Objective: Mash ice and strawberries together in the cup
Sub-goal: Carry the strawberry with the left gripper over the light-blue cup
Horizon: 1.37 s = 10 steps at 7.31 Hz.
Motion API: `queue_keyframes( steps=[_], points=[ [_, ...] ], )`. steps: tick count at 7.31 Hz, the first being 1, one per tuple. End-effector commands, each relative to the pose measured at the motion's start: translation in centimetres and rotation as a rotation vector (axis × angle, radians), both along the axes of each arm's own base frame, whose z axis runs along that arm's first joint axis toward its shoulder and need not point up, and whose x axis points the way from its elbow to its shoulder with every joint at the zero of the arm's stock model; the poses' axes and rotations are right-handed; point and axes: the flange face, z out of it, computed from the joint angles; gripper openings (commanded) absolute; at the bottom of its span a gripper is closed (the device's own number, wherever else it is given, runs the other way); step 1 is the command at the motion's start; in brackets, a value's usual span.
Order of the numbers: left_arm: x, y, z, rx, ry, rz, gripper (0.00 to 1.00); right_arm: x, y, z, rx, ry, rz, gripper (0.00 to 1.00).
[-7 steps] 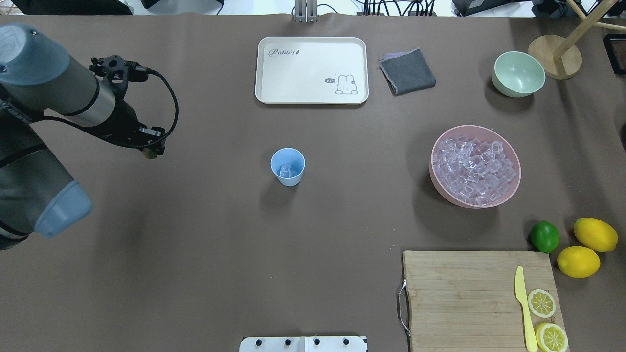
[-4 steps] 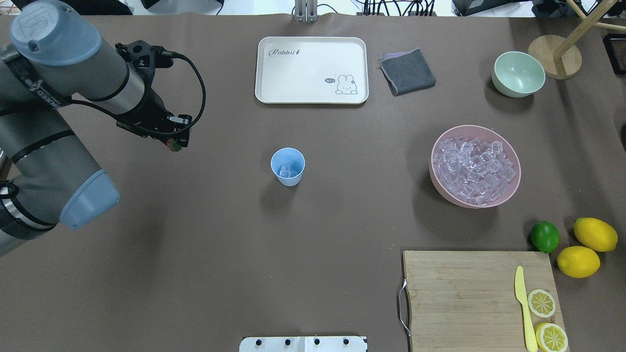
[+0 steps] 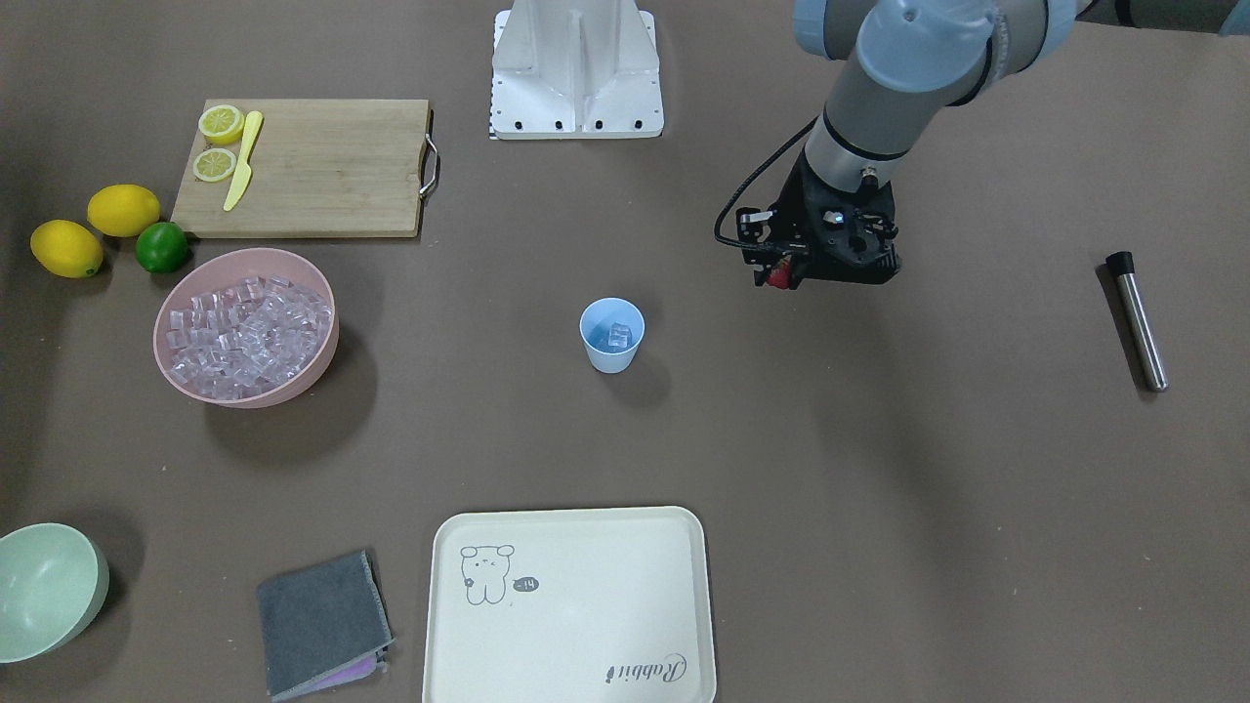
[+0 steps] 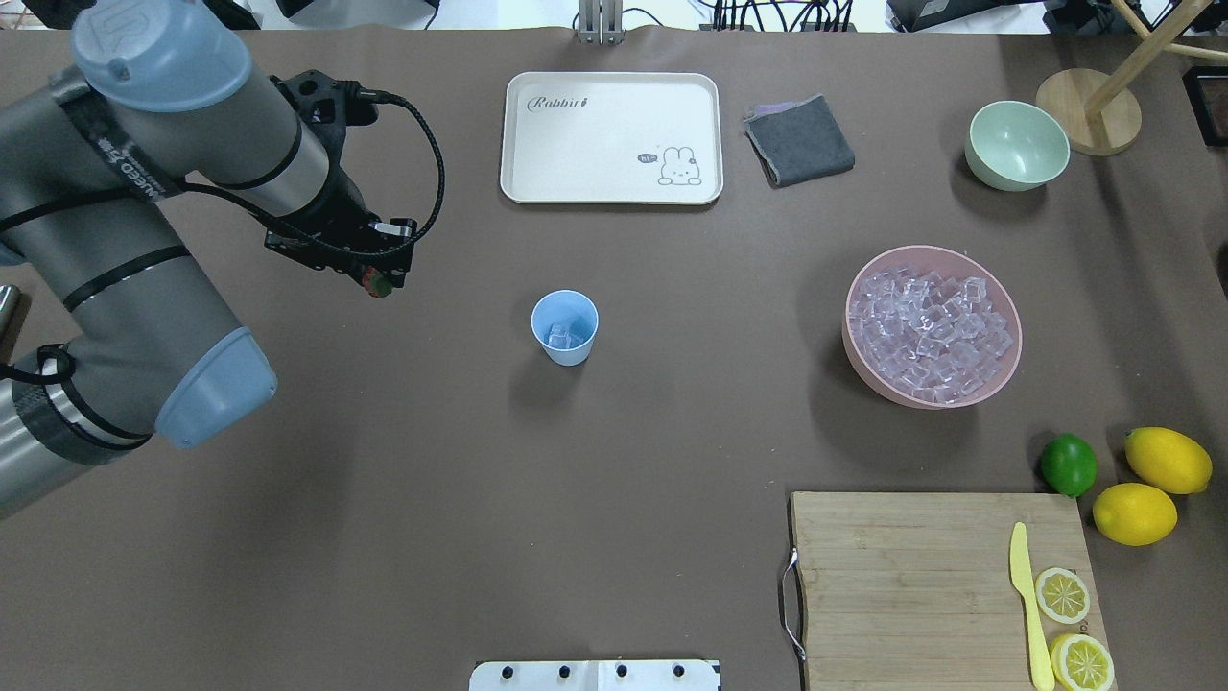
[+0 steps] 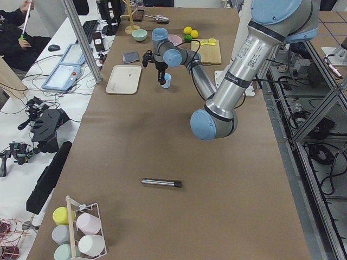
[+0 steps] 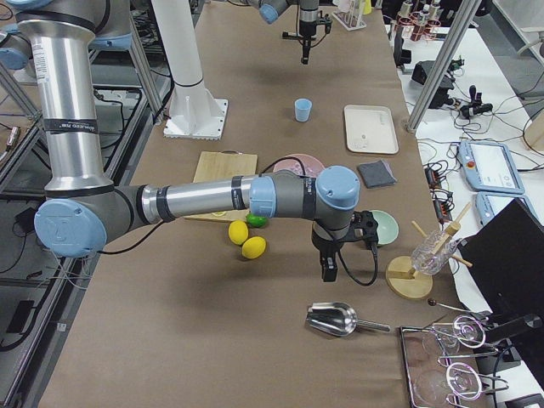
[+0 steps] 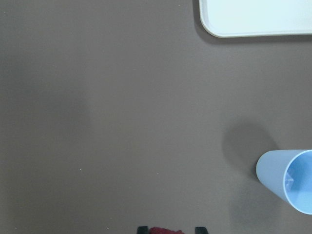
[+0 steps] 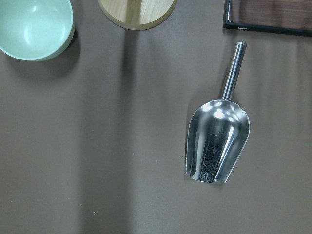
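From the front, the left hand (image 3: 781, 277) hangs above the bench (image 3: 879, 469), pinching the red strawberry (image 3: 777, 277) between its fingertips. It is off to one side of the light-blue cup (image 3: 612, 344), which stands upright near the bench's middle with a few pieces of ice (image 3: 618, 336) in its bottom (far more fills the pink bowl (image 3: 249, 398)). Overhead, hand and strawberry sit well apart from the cup, on the robot's left of it. The left-side view shows a metal rod (image 5: 161, 183) lying flat, far from the cup. From the right side, the right hand (image 6: 328, 274) points down near the pale green bowl (image 6: 382, 225) and a steel scoop (image 6: 333, 319); whether it is spread or pressed together I cannot tell. The left wrist camera catches the strawberry at its lower edge between two dark fingertips (image 7: 142, 229), with the cup at the right edge. The right wrist camera looks down on the scoop, with the green bowl in the corner.
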Motion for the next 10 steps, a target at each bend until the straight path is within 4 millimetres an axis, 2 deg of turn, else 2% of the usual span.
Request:
queue_keyframes(
  steps=[1, 2, 3, 4, 5, 7, 8, 10],
  points=[
    [5.9, -0.3, -5.1, -0.054, 0.003, -0.042, 0.37, 0.0, 0.0, -0.4, 0.007, -0.003, 0.003, 0.99],
    [7.0, 0.4, -5.6, -0.052, -0.001, -0.045, 0.37, 0.0, 0.0, -0.5, 0.01, -0.003, 0.002, 0.99],
    [8.8, 0.4, -6.7, -0.075, -0.002, -0.051, 0.37, 0.0, 0.0, -0.4, 0.008, -0.003, 0.002, 0.99],
    [12.0, -1.0, -8.7, -0.078, -0.028, -0.081, 0.37, 0.0, 0.0, -0.6, 0.013, -0.004, 0.002, 0.99],
    [13.3, -1.3, -8.9, -0.059, -0.02, -0.088, 0.37, 0.0, 0.0, -0.9, 0.02, -0.002, 0.001, 0.99],
    [15.5, -2.9, -6.0, -0.042, 0.003, -0.089, 0.37, -0.1, 0.6, -0.8, 0.019, -0.004, 0.001, 0.99],
    [15.8, -2.7, -4.1, -0.024, 0.019, -0.1, 0.37, -0.1, 0.6, -0.7, 0.015, -0.004, 0.002, 0.99],
    [15.7, -1.9, -4.8, -0.042, 0.047, -0.117, 0.38, -0.1, 0.5, -0.8, 0.018, -0.004, 0.002, 0.99]
  ],
)
